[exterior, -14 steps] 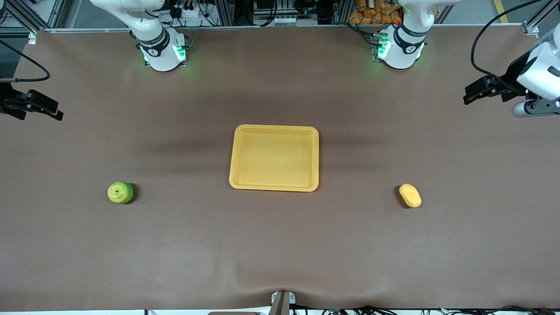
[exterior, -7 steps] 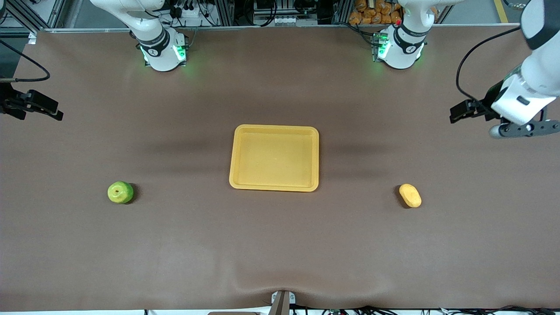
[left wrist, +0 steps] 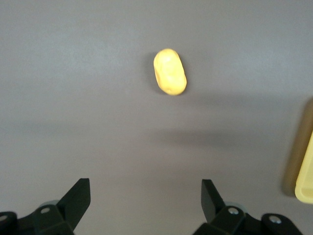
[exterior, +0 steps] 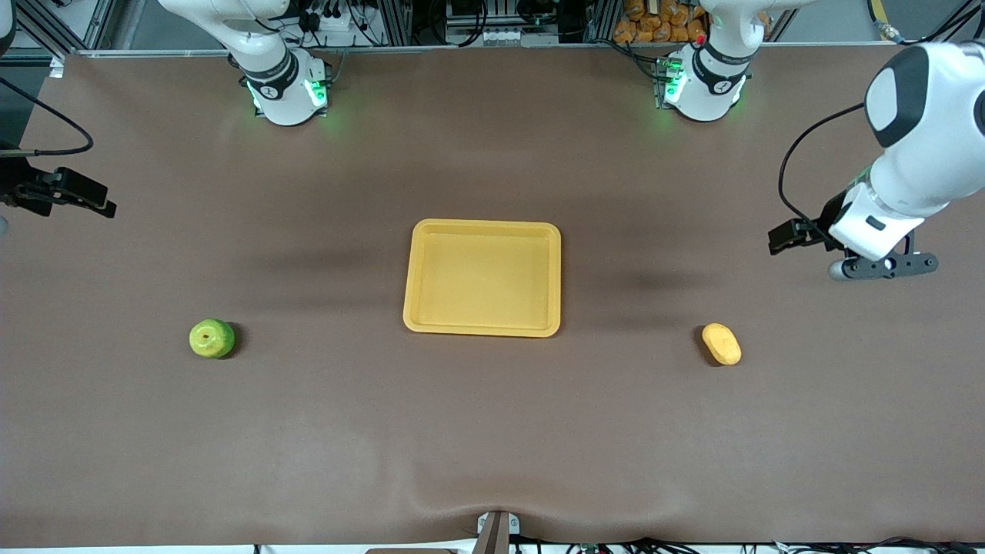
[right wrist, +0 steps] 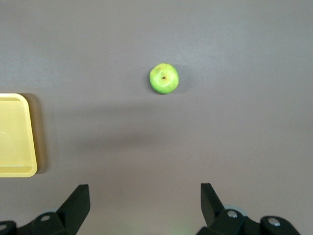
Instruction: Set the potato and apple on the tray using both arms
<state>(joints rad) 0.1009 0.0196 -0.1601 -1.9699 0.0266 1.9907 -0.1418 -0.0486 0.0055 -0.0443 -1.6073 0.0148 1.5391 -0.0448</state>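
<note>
Nearest the front camera, the potato [exterior: 721,343] lay on the bare tabletop [exterior: 492,431] toward the left arm's end, and the apple [exterior: 212,338] sat at about the same depth toward the right arm's end, stem dimple up. Both were well apart from the tray [exterior: 415,277], which lay empty at the middle of the tabletop, a little farther from the camera than either piece.

Farther up, the left gripper [left wrist: 145,200] hung in the air over bare tabletop near the left arm's end, its fingers [left wrist: 78,196] spread wide and holding nothing. The potato showed ahead of it in the left wrist view, not yet between the fingers. The right gripper [right wrist: 145,203] hung at the right arm's edge of the tabletop, fingers likewise released and empty, with the apple ahead in its own wrist view.

The step in hand looked like the approach to each piece. To do it well, each gripper would need to centre over its piece before descending. The left would best close across the potato's short width, since its smooth oval could squirt out lengthwise. The apple's round body could roll if one finger touched first.
</note>
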